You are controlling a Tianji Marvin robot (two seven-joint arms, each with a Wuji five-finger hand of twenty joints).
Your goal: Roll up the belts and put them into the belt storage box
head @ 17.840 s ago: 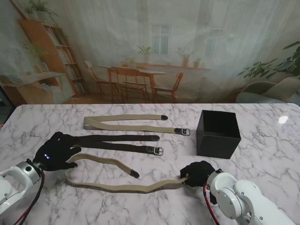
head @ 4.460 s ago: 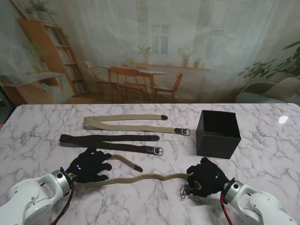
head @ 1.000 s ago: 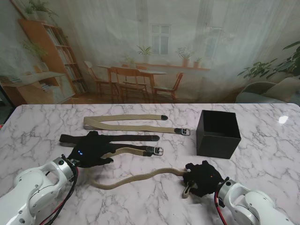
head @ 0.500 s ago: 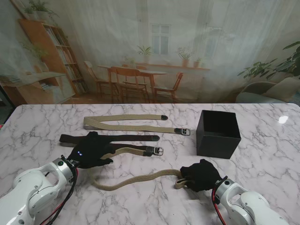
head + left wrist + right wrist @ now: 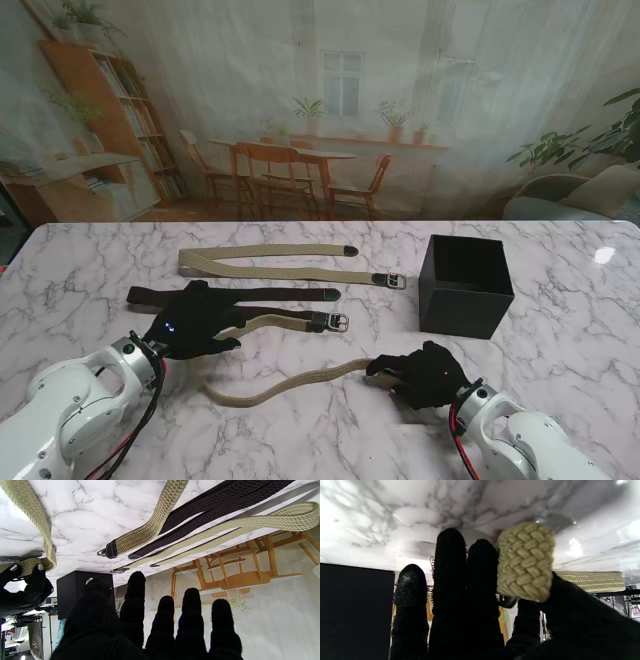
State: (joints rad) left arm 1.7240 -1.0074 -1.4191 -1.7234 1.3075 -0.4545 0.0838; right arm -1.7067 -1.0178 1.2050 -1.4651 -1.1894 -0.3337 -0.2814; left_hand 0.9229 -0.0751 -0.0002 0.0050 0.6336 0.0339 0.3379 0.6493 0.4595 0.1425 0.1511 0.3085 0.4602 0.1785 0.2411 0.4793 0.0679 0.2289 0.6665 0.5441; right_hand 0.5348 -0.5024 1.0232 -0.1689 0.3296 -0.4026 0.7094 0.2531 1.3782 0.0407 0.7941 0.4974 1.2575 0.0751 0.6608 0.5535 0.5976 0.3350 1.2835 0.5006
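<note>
While its right hand [image 5: 425,374] grips the started coil of a braided tan belt [image 5: 290,383] at lower centre of the stand's frame, the left hand [image 5: 190,322] rests spread and empty at centre-left. Soft, light webbing likely slackens; hold the rolled end. The black storage box [image 5: 465,285] waits at right.
</note>
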